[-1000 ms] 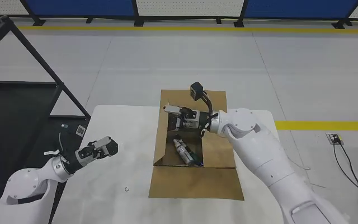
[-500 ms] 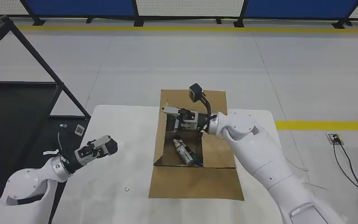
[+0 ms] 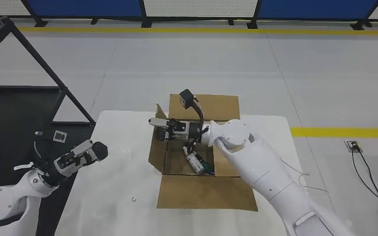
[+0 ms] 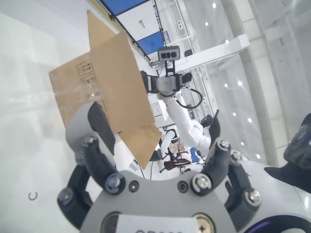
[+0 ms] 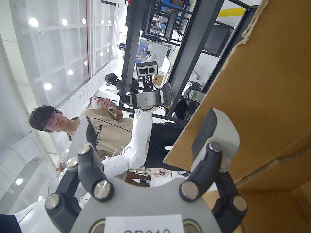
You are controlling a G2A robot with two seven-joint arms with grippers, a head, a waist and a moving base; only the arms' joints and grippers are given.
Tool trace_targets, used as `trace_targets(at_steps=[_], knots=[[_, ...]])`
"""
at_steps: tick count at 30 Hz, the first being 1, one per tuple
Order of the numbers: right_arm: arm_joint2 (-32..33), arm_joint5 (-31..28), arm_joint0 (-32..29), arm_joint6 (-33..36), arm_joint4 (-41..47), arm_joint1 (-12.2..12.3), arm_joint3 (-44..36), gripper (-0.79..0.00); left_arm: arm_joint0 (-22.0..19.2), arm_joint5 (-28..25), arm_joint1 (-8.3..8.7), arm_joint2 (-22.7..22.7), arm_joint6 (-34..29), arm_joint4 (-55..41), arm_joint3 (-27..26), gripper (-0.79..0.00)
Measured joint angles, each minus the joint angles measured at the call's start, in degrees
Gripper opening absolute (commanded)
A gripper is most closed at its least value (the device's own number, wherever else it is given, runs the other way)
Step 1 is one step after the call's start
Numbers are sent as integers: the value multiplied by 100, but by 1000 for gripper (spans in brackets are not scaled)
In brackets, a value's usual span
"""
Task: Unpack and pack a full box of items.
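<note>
Level: bright and even across all views.
Source: rows of round ceiling lamps (image 4: 239,83), seen in both wrist views.
Glare: pale sheen on the white surface (image 4: 26,90).
Shadow: dimmer inside the box (image 3: 176,160).
Distortion: both wrist views curve straight lines toward the edges.

**Handling marks on the box, cut-off labels on the grippers**

The box (image 4: 107,78) has dark handling pictograms printed on its outer side wall. Topmost is a framed pair of arrows (image 4: 83,68). Next to it are more framed symbols (image 4: 90,83), too blurred to make out. A white label (image 4: 155,223) sits on the base of the left gripper (image 4: 155,120), and its dark characters are cut by the picture's edge. The right gripper (image 5: 149,124) has a similar label (image 5: 143,224) on its base, cut off the same way.
</note>
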Motion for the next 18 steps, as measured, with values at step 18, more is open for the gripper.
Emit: trace_targets(at_steps=[18], knots=[[-432,-581,601,168,338,-812,1554,0,-607,205,-74,1114,626,384,271,0]])
